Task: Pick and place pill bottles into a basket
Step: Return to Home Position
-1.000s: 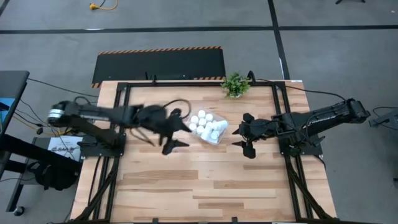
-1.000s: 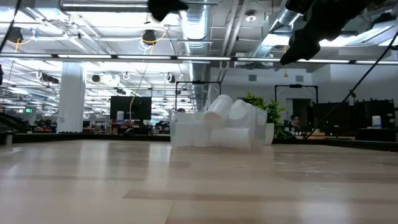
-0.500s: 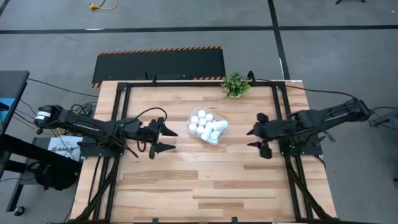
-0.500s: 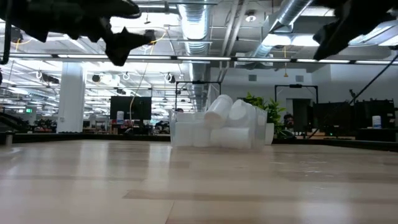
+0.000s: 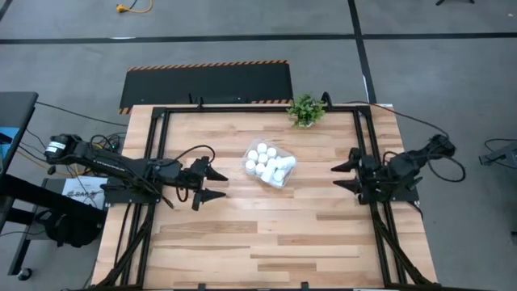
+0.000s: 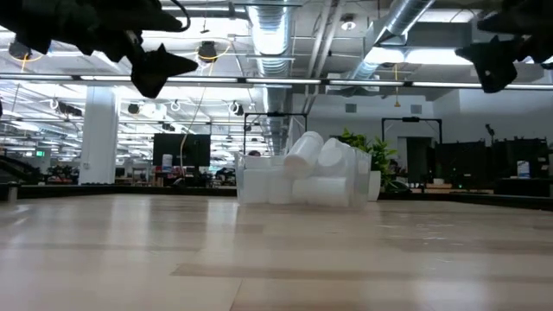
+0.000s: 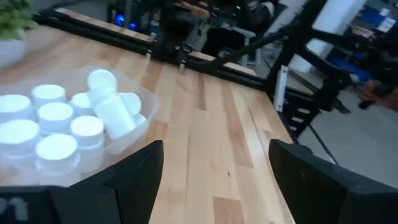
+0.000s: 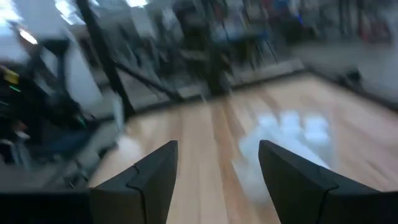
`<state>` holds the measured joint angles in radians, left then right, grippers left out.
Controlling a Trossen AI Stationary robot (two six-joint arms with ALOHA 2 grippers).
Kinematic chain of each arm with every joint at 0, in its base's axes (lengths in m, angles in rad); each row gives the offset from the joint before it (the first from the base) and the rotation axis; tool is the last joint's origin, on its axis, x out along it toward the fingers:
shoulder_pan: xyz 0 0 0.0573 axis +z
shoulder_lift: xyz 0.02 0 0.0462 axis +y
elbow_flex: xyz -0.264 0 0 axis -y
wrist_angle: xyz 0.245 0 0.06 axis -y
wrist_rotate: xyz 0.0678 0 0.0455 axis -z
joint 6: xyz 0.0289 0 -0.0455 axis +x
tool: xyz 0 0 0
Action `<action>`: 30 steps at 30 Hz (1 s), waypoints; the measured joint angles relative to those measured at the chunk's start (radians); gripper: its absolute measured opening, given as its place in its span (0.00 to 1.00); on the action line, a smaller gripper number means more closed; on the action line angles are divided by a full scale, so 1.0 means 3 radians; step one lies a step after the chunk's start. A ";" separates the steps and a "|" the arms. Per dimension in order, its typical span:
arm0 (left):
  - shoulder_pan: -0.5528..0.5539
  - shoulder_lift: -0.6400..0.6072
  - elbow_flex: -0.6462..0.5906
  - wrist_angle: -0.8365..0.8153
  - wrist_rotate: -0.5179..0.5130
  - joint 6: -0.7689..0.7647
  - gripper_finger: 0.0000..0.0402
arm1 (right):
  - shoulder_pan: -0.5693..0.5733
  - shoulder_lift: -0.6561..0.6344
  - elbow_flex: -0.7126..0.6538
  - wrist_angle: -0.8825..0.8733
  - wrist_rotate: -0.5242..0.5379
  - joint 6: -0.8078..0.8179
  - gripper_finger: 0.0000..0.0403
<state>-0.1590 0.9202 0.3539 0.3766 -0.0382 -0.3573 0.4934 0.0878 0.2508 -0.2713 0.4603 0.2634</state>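
The clear basket [image 5: 279,183] rests on its base in the middle of the wooden table, a little toward the far side. It holds several white pill bottles [image 5: 266,162], most upright and some lying on top [image 7: 112,109]. My left gripper [image 5: 223,185] hovers open to the basket's left, pointing at it, with nothing between its fingers. My right gripper [image 5: 334,177] hovers open to the basket's right by the table's right rail, also with nothing in it. In the low view both grippers [image 6: 164,65] [image 6: 494,65] hang well above the tabletop.
A small green potted plant [image 5: 304,109] stands at the far edge. Black frame rails [image 5: 153,145] run along the table's left, right and far sides. A black mat [image 5: 206,83] lies beyond the far edge. Bare wood [image 5: 258,234] fills the near half.
My left gripper has drawn back from beside the basket toward the table's left edge and sunk lower. My right gripper has pulled back toward the right edge as its arm folded in. The basket and bottles have stayed where they were.
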 joint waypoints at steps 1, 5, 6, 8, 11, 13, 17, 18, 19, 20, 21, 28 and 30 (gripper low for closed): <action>-0.0034 -0.0024 0.0001 -0.0012 -0.0073 0.0004 0.69 | 0.0021 -0.0108 -0.0110 0.0194 -0.0026 -0.0120 0.54; -0.0126 -0.0245 0.0004 -0.0099 0.0038 0.0337 0.69 | 0.0071 -0.0280 -0.0343 0.0533 -0.0034 -0.0443 0.54; -0.0126 -0.0314 0.0004 -0.0190 0.0072 0.0380 0.69 | 0.0071 -0.0277 -0.0350 0.0505 -0.0037 -0.0483 0.54; -0.0122 -0.0445 -0.0044 -0.0259 0.0106 0.0433 0.69 | 0.0068 -0.0243 -0.0343 0.0476 -0.0037 -0.0496 0.54; -0.0122 -0.0680 -0.0331 0.0145 0.0323 0.0482 0.69 | 0.0052 -0.0208 -0.0348 0.0301 -0.0045 -0.0498 0.54; -0.0123 -0.0809 -0.0612 0.0482 0.0477 0.0430 0.69 | 0.0052 -0.0213 -0.0343 0.0292 -0.0045 -0.0468 0.54; -0.0126 -0.0977 -0.1149 0.1213 0.0644 0.0188 0.69 | 0.0051 -0.0210 -0.0343 0.0184 -0.0046 -0.0469 0.54; -0.0131 -0.0992 -0.1134 0.1233 0.0680 0.0201 0.69 | 0.0050 -0.0211 -0.0343 0.0179 -0.0045 -0.0470 0.54; -0.0133 -0.1029 -0.1128 0.1149 0.0739 0.0224 0.69 | 0.0050 -0.0211 -0.0343 0.0146 -0.0045 -0.0471 0.54; -0.0134 -0.1066 -0.1133 0.1109 0.0782 0.0268 0.69 | 0.0050 -0.0209 -0.0351 0.0115 -0.0043 -0.0469 0.54; -0.0136 -0.1070 -0.1138 0.1113 0.0805 0.0299 0.69 | 0.0050 -0.0209 -0.0373 0.0102 -0.0043 -0.0467 0.54; -0.0169 -0.1097 -0.1145 0.0898 0.0949 0.0302 0.69 | 0.0051 -0.0143 -0.0537 0.0176 0.0090 -0.0202 0.54; -0.0161 -0.1194 -0.1146 0.0904 0.1007 0.0348 0.69 | 0.0050 -0.0153 -0.0539 0.0205 0.0122 -0.0279 0.54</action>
<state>-0.2072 0.5620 0.0101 0.6480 0.2639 -0.2530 0.5083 0.0418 0.0891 -0.2099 0.4969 0.1796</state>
